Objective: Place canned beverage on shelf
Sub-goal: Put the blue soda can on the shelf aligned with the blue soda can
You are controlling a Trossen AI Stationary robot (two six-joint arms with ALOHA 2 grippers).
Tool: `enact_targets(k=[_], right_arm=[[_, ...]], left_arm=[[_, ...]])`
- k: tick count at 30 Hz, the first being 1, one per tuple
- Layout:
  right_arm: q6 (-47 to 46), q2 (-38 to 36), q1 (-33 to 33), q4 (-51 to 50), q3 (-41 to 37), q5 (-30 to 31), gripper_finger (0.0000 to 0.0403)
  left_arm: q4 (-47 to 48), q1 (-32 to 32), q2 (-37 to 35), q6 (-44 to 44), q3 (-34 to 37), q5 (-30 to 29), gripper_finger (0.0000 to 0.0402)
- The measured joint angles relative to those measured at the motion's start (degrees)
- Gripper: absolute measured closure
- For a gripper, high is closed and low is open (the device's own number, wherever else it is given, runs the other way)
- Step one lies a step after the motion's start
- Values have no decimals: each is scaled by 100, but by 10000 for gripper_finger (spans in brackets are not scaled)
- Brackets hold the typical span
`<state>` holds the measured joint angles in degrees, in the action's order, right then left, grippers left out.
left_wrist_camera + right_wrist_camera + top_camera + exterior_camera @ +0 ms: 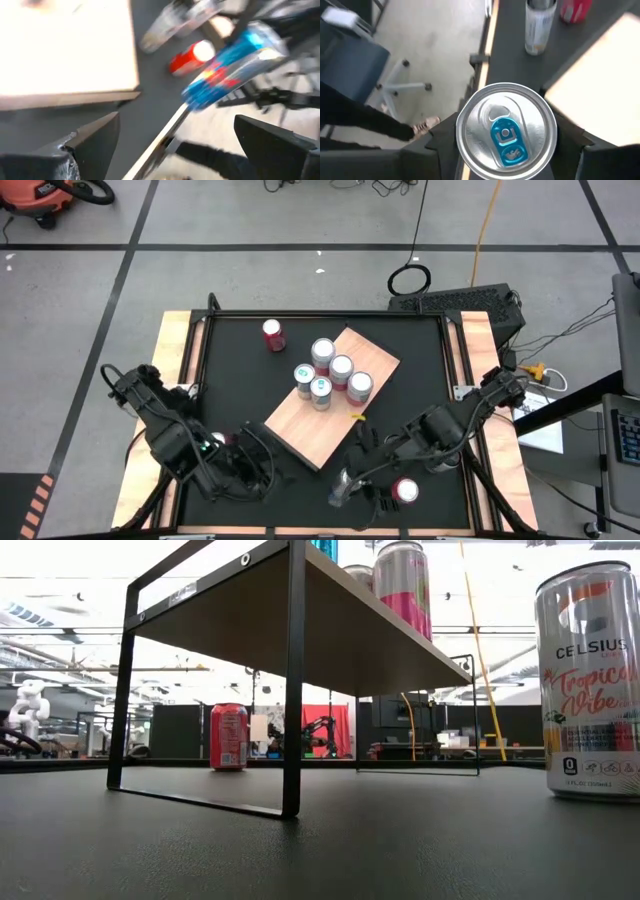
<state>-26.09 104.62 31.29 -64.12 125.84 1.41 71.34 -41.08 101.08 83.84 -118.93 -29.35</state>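
High view first: the shelf (322, 418) sits slanted in the middle of the black table (240, 390) with five cans (330, 375) bunched at its far end, and a lone red can (273, 335) stands on the tabletop just beyond it. The right gripper (345, 485) is down near the front edge, just off the shelf's near corner, clamped around the canned beverage (340, 490), so that one's not on the shelf yet. Another can with a pinkish lid (405, 491) stands beside it. The left gripper (262, 465) waits at the front left with its fingers spread wide and nothing in them. In the low view, the shelf turns out to be a board on black metal legs, with a big Celsius can (590, 680) up close on the tabletop. The left wrist view is blurry, but the fingers (97, 142) are clearly apart, and the held blue can shows tilted farther off. The right wrist view looks straight down on the can's silver top with its blue tab, the dark fingers hugging both sides. A person's shoe (426, 125) is on the floor past the table edge.
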Motion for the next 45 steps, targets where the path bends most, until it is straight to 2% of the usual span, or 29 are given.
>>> enact_targets(k=[5,18,31,45], right_arm=[[651,0,-35,306,407,-13,198],[2533,0,-50,559,880,-4,198],[4131,-9,-51,1142,916,19,197],[4330,-11,-269,1588,916,28,197]], left_arm=[[-901,2,0,-1355,-2,-238,11],[-2352,94,0,-3376,-2,-240,11],[-2273,99,11,-3941,61,73,11],[-1910,136,9,-3775,63,167,11]])
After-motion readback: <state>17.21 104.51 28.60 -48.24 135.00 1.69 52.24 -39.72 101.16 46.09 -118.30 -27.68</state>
